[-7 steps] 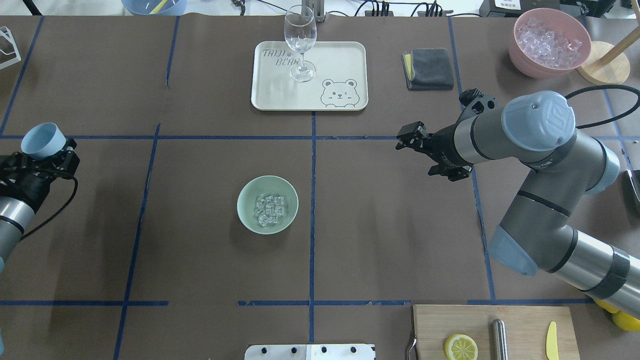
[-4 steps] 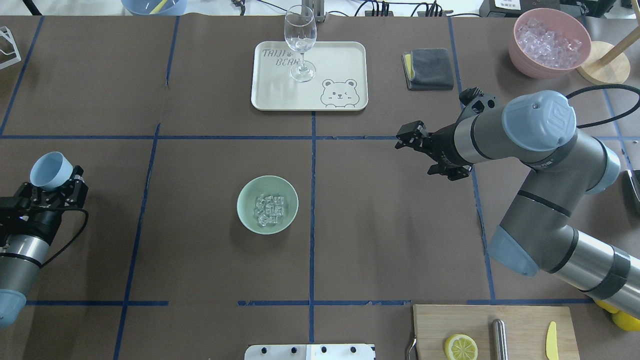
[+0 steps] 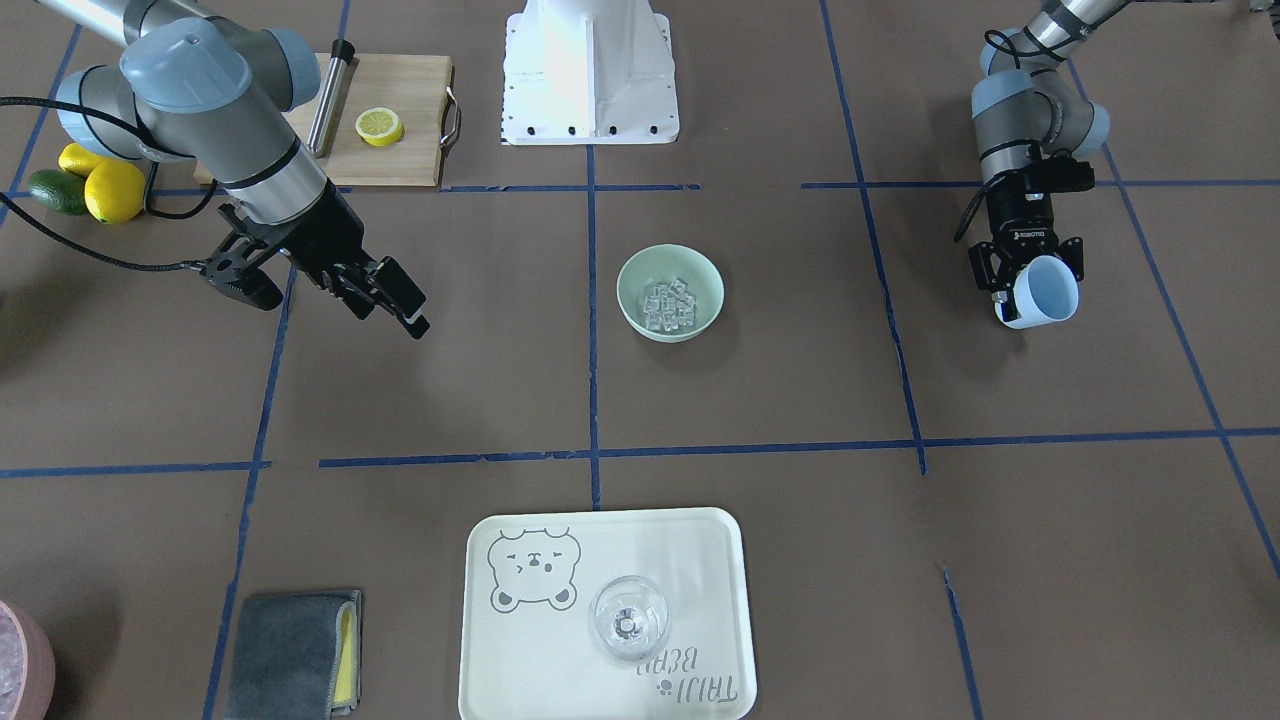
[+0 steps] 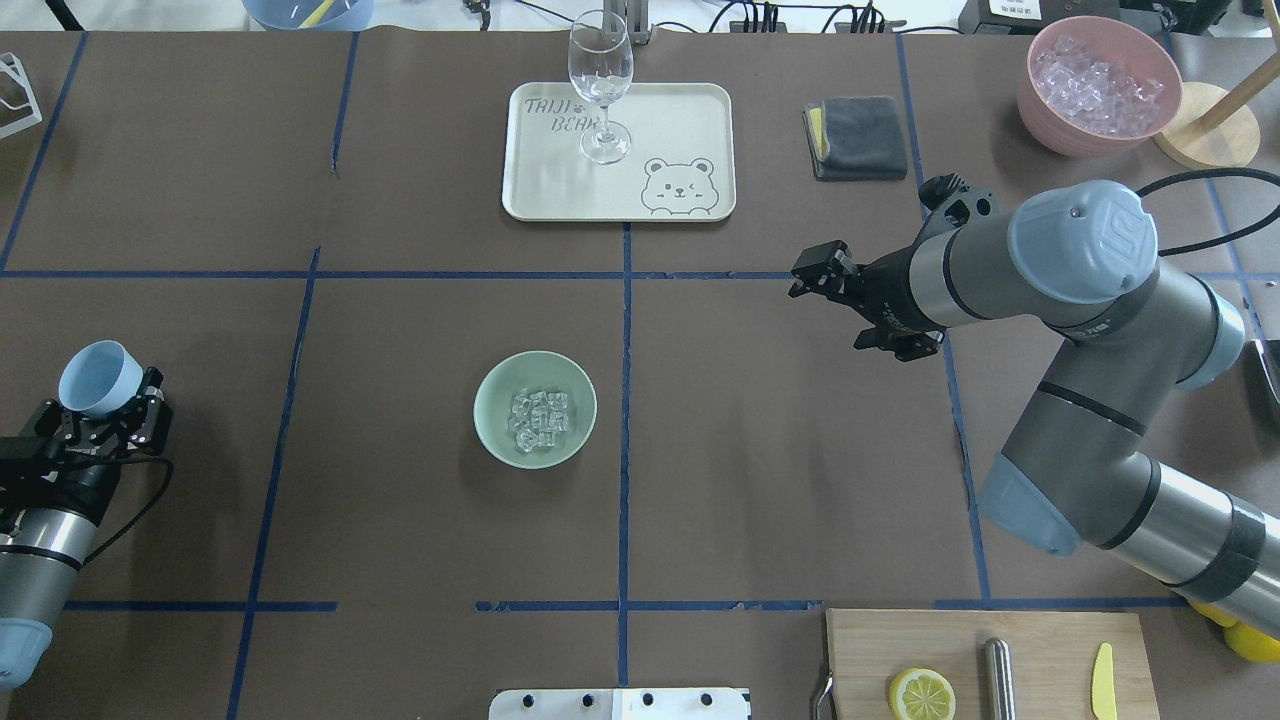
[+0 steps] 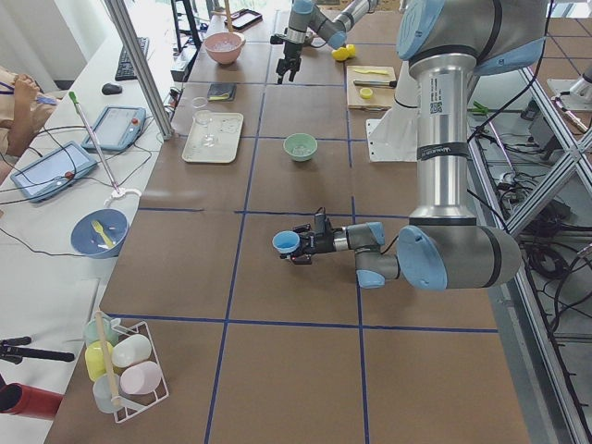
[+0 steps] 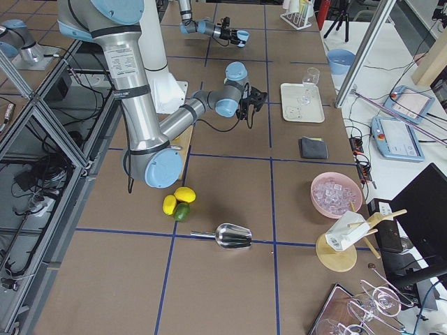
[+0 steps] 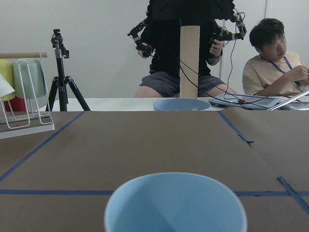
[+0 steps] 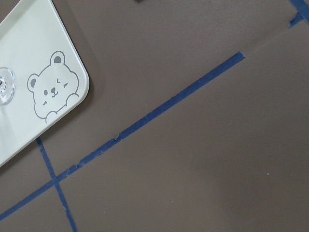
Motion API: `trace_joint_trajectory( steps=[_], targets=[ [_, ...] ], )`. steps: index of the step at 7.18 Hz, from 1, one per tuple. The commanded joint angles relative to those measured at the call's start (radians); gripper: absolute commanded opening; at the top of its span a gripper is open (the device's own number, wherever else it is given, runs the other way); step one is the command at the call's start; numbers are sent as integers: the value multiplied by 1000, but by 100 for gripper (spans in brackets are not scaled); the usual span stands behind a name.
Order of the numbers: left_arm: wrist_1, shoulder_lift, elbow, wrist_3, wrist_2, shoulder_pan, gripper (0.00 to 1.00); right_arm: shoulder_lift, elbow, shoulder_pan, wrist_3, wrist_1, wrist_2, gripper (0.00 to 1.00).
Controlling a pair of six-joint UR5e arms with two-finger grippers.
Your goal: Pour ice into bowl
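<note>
Many ice cubes (image 4: 538, 418) sit in the green bowl (image 4: 489, 393). My left end effector (image 4: 105, 402) squeezes the blue cup (image 4: 98, 376); my right end effector (image 4: 813, 276) has its fingers apart.

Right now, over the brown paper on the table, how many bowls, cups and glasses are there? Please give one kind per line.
Bowls: 2, the mint-green bowl and the pink bowl
Cups: 6, the blue cup, held in the left claw, and five on the rack
Glasses: 1, the wine glass
Total: 9
</note>
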Motion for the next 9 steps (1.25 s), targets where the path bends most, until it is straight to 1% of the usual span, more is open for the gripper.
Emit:
trace_joint_trajectory(
  steps=[1,2,3,4,6,8,9],
  targets=[
    [2,12,7,1,24,17,33,1,-1,-3,0,0,0,100],
    [2,30,9,-1,26,26,44,1,-1,-3,0,0,0,100],
    [4,39,10,1,26,34,62,1,-1,-3,0,0,0,100],
    [4,41,9,-1,24,46,100,-1,-1,-3,0,0,0,100],
    [-7,45,7,4,0,66,100,-1,-1,-3,0,0,0,100],
    [-27,93,-8,5,-110,86,100,-1,-3,-10,6,0,-2,100],
    [-50,134,-40,11,-155,105,100,-2,-4,-10,6,0,-2,100]
  ],
)
